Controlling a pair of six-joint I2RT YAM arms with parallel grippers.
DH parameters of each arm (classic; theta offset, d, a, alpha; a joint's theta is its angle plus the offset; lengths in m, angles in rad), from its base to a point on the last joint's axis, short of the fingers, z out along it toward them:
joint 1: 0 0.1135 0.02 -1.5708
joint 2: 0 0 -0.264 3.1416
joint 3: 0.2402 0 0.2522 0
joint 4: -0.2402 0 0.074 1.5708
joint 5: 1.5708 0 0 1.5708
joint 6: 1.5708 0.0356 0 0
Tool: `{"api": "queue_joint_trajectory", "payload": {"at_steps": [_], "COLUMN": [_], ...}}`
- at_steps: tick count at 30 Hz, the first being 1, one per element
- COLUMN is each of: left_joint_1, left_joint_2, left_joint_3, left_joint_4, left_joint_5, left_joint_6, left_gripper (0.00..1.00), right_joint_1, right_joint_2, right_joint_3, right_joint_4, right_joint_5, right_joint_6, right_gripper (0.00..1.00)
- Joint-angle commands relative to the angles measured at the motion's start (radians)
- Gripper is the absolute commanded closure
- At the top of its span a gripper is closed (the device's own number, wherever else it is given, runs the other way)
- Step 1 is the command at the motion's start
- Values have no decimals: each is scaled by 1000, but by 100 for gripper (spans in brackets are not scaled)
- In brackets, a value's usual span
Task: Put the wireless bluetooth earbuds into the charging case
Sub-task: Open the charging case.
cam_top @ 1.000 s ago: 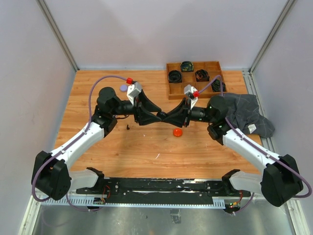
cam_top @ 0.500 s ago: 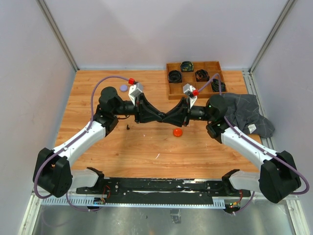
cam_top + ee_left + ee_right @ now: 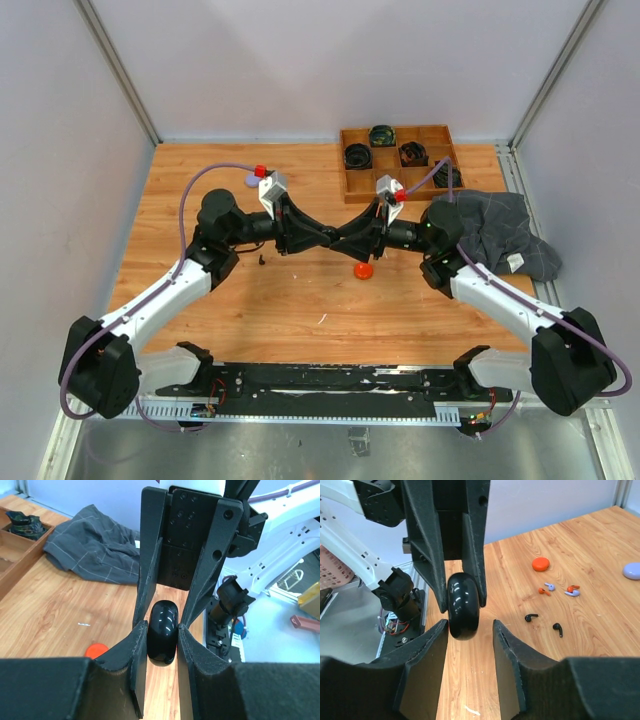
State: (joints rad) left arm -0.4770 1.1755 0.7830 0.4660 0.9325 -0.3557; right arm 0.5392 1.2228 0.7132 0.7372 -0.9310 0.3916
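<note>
orange case is half hidden behind the left gripper; wooden tray cut off.

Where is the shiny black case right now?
In the wrist views, the black case is held over the middle of the table, pinched by the left gripper, the open right gripper flanking it; the orange case lies just nearer the bases.

Tip to tip: left claw clamped, right claw parted

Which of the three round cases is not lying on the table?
The black case, held in the air by the left pincer; the orange case and the lilac case lie on the table.
</note>
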Motion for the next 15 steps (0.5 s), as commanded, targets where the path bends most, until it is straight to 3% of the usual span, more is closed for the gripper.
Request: {"api": "queue_joint_trajectory", "payload": {"at_steps": [1, 15], "left_joint_1": [-14, -57], "left_joint_2": [-35, -20], "left_joint_3": [-18, -16], "left_joint_4": [73, 112], "left_joint_5": [-55, -73], "left_joint_6": [-37, -48], "left_gripper": [100, 100], "right_joint_1": [18, 18], "right_joint_2": [-17, 21], "right_joint_3": [-27, -50], "right_joint_4": [90, 264], "right_joint_5": [37, 22], "right_joint_6": [-20, 62], "right_gripper": [59, 66]}}
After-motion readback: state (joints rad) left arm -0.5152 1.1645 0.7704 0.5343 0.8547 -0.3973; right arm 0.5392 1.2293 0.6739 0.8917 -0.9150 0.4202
